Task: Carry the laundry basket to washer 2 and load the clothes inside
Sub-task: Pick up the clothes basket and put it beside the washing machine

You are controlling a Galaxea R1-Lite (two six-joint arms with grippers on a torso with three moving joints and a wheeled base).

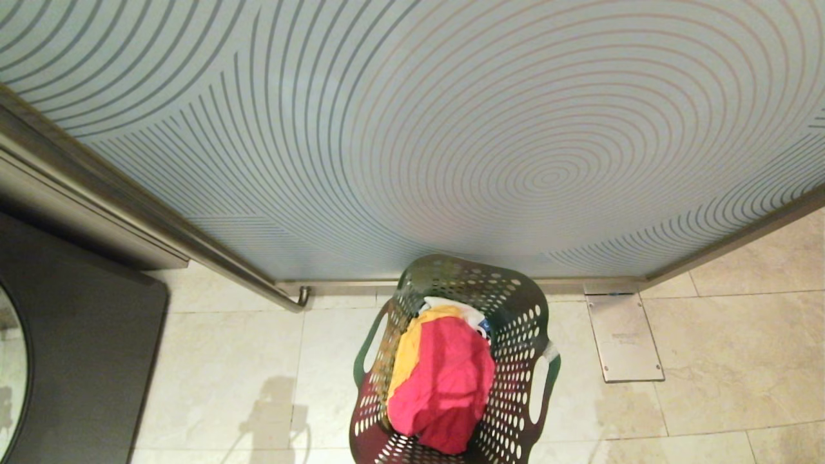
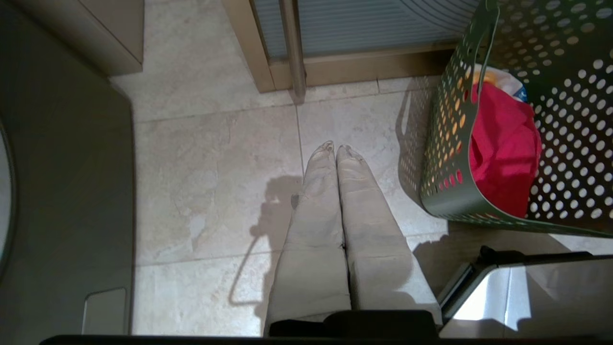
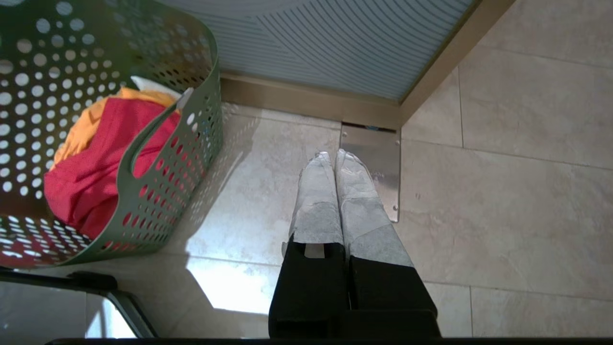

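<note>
Laundry basket (image 1: 515, 309) with clothes (image 1: 445, 380) before frosted door (image 1: 412, 129); both end effectors (image 2: 335, 149) (image 3: 331, 155) closed, empty.

Left gripper (image 2: 335, 148) pale taped fingers (image 2: 316, 211), right gripper (image 3: 334, 154) grey-white fingers (image 3: 316, 201) (black bases)

from the head camera you look steeply down from above the laundry basket (image 1: 451, 361), facing the frosted glass door (image 1: 412, 129) behind it, with the basket close under the lens. your left wrist camera sits low beside the basket, looking along the left gripper (image 2: 335, 149) down at the floor tiles (image 2: 215, 167), basket near at one side. your right wrist camera mirrors it on the basket's other side, looking past the right gripper (image 3: 334, 155). all three share the basket, the tiles around it and the door's bottom rail (image 3: 306, 103).
</note>
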